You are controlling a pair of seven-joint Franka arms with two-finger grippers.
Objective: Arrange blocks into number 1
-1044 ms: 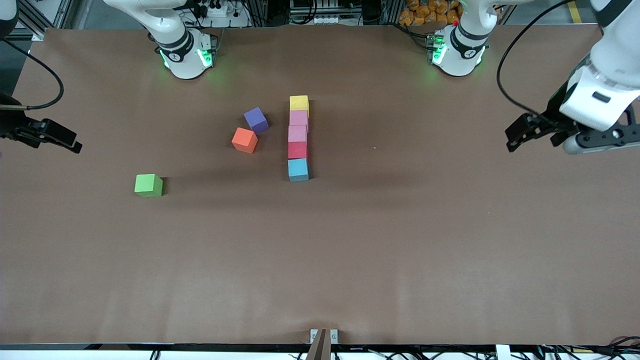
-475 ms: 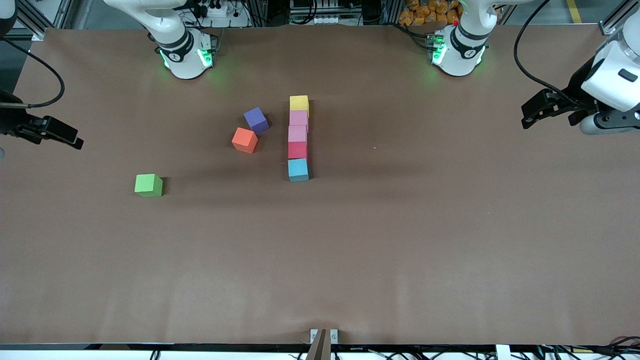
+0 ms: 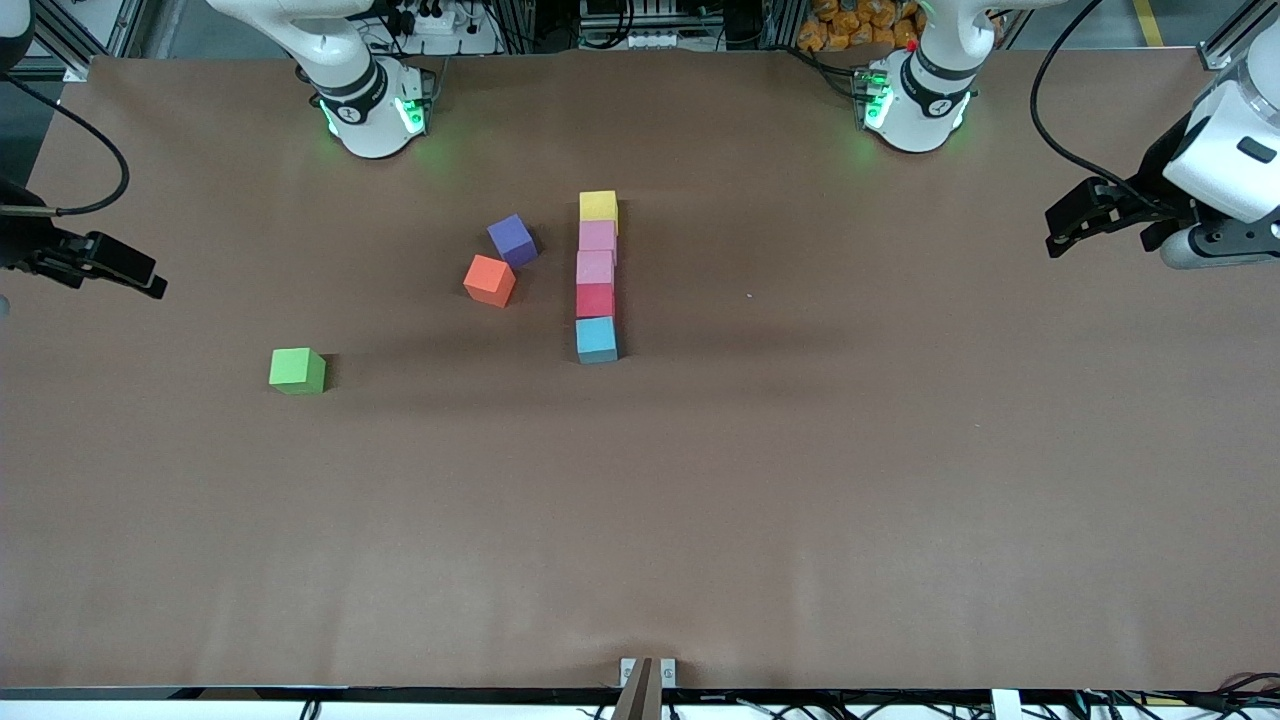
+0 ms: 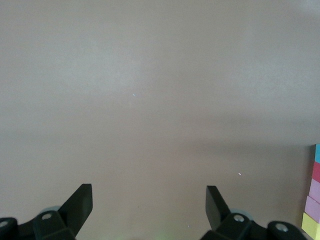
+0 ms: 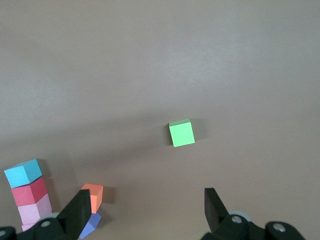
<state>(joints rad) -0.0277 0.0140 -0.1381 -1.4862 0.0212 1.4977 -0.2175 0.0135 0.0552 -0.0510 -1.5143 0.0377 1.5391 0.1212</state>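
Five blocks lie touching in one straight row near the table's middle. Yellow [image 3: 598, 206] is nearest the robots' bases, followed by pink [image 3: 597, 236], pink [image 3: 595, 267] and red [image 3: 595, 299], with light blue [image 3: 596, 339] nearest the front camera. The left wrist view catches the row's edge, from light blue [image 4: 317, 152] to yellow [image 4: 311, 225]. My left gripper [image 3: 1055, 232] [image 4: 149, 200] hangs open and empty over the left arm's end of the table. My right gripper [image 3: 152, 281] [image 5: 146, 205] is open and empty over the right arm's end.
A purple cube [image 3: 512, 239] and an orange cube [image 3: 489, 280] sit beside the row toward the right arm's end. A green cube [image 3: 296, 370] [image 5: 181, 133] lies apart, nearer the front camera and closer to the right gripper.
The left gripper has drawn back toward the left arm's end of the table and risen, then nearly stopped. The right gripper and all cubes have not moved.
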